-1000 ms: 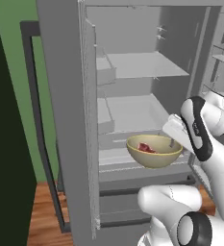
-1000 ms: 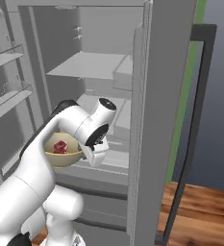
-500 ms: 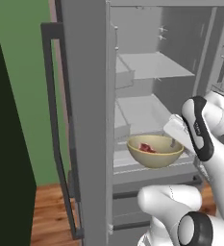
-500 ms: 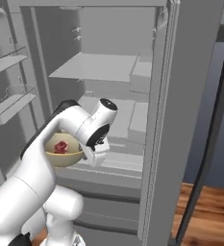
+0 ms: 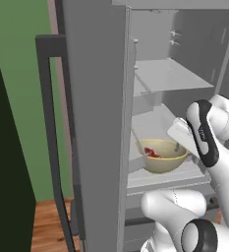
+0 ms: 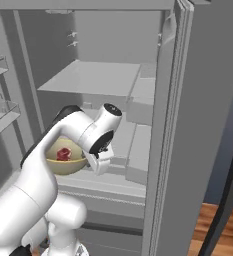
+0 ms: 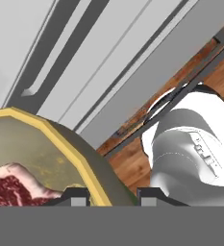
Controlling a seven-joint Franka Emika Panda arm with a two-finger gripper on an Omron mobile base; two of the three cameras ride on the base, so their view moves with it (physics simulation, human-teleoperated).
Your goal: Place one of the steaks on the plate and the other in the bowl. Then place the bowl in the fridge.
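Note:
My gripper (image 7: 108,194) is shut on the rim of the tan-yellow bowl (image 5: 164,161), with one fingertip inside the rim and one outside. A deep red steak (image 7: 11,185) with a whitish edge lies inside the bowl (image 7: 56,153). From the right base view the bowl (image 6: 66,165) and steak (image 6: 64,153) hang just in front of the lower shelf of the open grey fridge (image 5: 96,123). Whether the bowl touches that shelf I cannot tell. The plate is out of view.
The fridge's upper shelf (image 6: 88,80) is bare. The open door (image 6: 208,130) stands close at the right, and door bins (image 6: 0,112) are at the left. A dark door handle (image 5: 49,128) and wooden floor (image 5: 49,226) lie to the right.
The whole picture has shifted, so the base has driven and the fridge now sits closer and more central. The bowl stays in the gripper, unchanged relative to the arm.

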